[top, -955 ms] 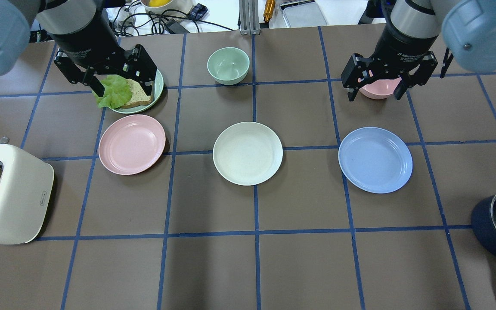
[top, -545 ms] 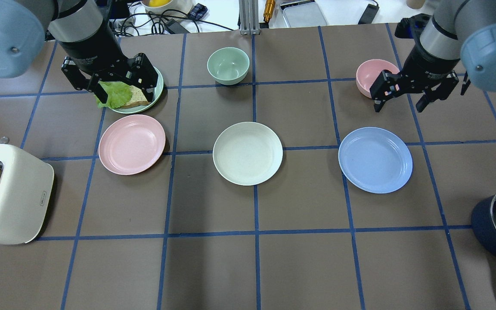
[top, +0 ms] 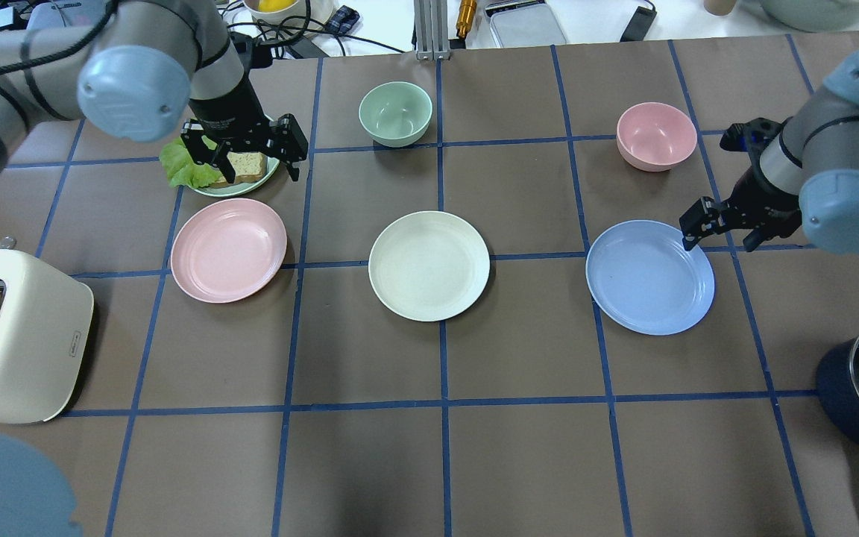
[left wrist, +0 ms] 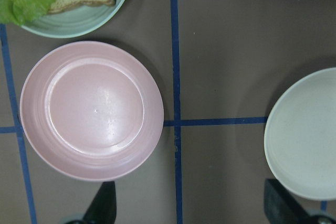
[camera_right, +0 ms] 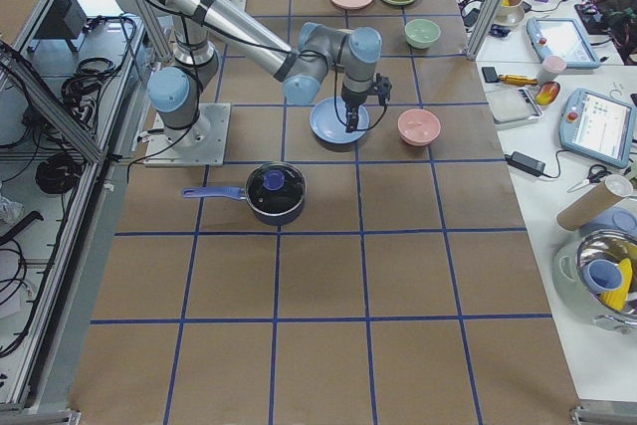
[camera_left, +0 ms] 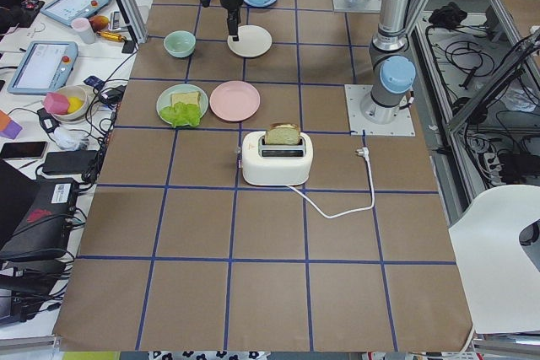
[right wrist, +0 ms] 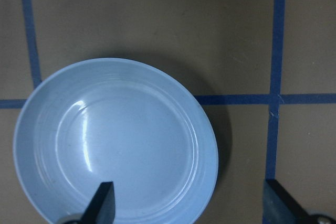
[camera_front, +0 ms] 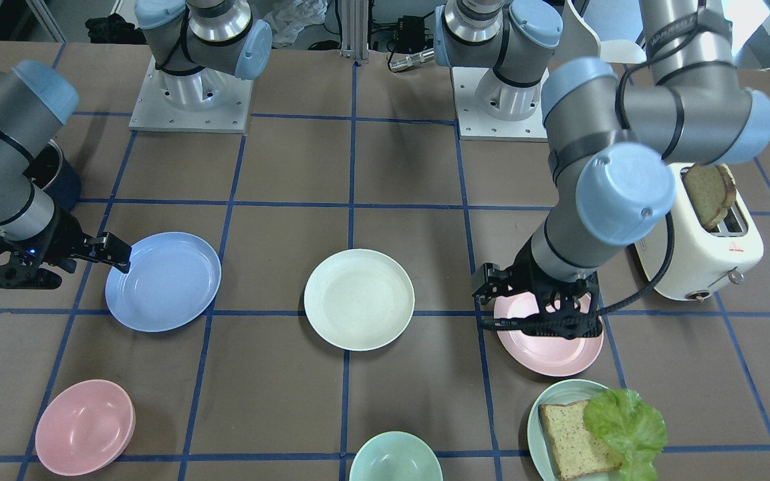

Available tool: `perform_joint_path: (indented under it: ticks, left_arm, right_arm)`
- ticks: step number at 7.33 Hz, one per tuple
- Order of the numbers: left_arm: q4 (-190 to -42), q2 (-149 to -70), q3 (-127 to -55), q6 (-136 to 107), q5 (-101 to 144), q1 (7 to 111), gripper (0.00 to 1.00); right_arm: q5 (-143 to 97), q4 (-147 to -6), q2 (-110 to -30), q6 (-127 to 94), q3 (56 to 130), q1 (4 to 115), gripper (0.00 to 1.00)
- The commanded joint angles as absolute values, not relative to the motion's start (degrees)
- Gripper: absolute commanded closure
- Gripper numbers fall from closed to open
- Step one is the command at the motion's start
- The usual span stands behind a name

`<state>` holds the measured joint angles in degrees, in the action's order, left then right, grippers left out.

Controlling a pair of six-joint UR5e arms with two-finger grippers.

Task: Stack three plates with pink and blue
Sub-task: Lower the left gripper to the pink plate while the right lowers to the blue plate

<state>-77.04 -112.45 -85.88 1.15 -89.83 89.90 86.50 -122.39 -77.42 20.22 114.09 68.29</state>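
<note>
The three plates lie apart in a row across the middle of the surface (top: 519, 462): the pink plate (top: 228, 250) toward the robot's left end, the white plate (top: 429, 265) at the centre, and the blue plate (top: 649, 277) toward the right end. Nothing is stacked yet.

The left hand (top: 245, 160) hangs with its fingers spread above the pink plate's rim. The right hand (top: 720, 240), also spread wide, hovers at the blue plate's far right rim.

My worry is the rims. These plates sit flat and shallow, so a finger landing on the lip rather than astride it would likely tip the plate or shove it along the surface. A thin pinch on one side could let the plate sag and slip out. On the left, a careless descent might clip the lettuce or nudge the green plate. If both arms head for the white plate together, they could meet over the centre.
</note>
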Motion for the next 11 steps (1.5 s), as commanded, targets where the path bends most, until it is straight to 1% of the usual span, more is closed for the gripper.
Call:
perform_joint_path:
  ticks: [1,2,3,4,5,6,7,8,11]
  left_arm:
    - [-74.6,-119.2,-86.1,1.2,-91.6,89.9,0.00]
    - [-74.7,-120.8,-86.7,0.9,-93.2,89.9,0.00]
    - [-72.3,-122.0,-88.7,0.8,-93.3,89.9,0.00]
    - [-68.2,-122.5,-91.3,0.8,-93.3,89.9,0.00]
    - [-67.2,-122.4,-92.0,0.8,-93.3,89.9,0.46]
    - [-67.1,-122.2,-92.5,0.8,-93.3,89.9,0.63]
    - [-67.1,-122.3,-92.5,0.8,-93.3,89.9,0.88]
    - [-67.0,-122.2,-92.5,0.7,-93.3,89.9,1.00]
    - [-67.3,-120.4,-91.9,0.5,-93.4,91.3,1.00]
  right_arm:
    - [86.5,-129.1,-75.4,22.8,118.4,66.8,0.06]
    - [86.4,-129.0,-75.4,22.9,118.6,66.6,0.17]
    - [86.4,-129.4,-75.0,22.9,118.6,66.4,0.42]
    - [86.3,-129.5,-74.5,22.9,118.6,66.3,0.63]
    - [86.3,-129.2,-74.5,22.7,118.7,66.3,0.87]
    - [85.7,-129.2,-74.5,22.7,118.7,66.3,1.00]
    - [85.3,-129.2,-74.6,22.7,118.7,66.3,1.00]
    - [85.3,-129.1,-74.8,22.7,118.6,66.2,1.00]
    - [85.3,-128.8,-76.6,22.2,118.0,66.3,1.00]
